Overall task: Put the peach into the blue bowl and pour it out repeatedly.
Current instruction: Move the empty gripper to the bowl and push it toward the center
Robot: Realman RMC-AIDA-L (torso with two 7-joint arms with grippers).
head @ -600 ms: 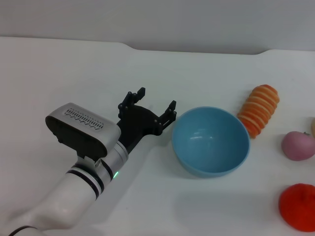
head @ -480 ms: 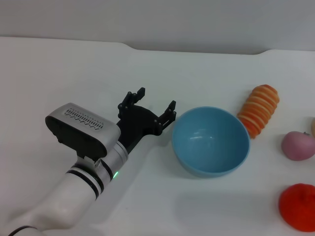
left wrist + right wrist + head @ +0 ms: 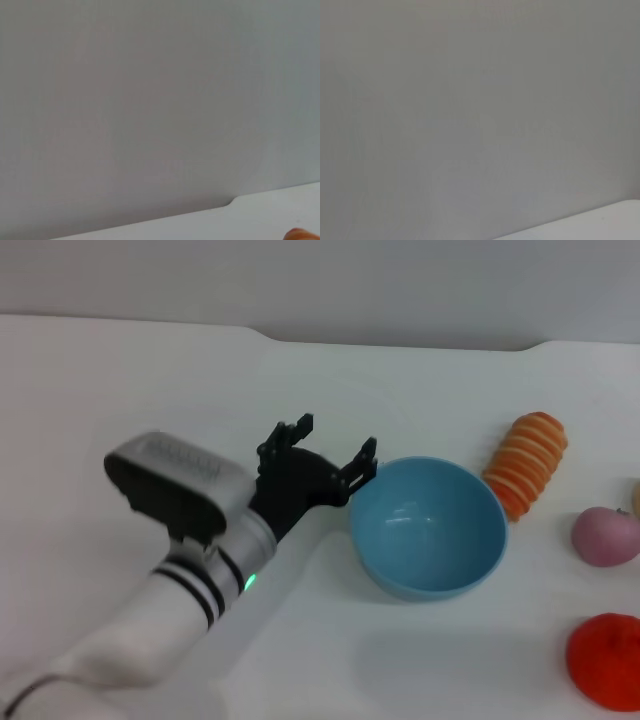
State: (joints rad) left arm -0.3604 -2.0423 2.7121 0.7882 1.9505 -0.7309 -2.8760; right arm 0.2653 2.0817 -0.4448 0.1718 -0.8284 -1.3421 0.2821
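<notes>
Head view: the left gripper is spread open and holds nothing, just beside the rim of the blue bowl, at its 10 o'clock side. The bowl is empty. The peach lies on the table at 3 o'clock from the bowl, well apart from this gripper, with the bowl between them. The right arm is not seen.

Left wrist view: only wall, table edge and a bit of something orange at the bottom right corner.

Right wrist view: only wall and table edge, no gripper visible.
</notes>
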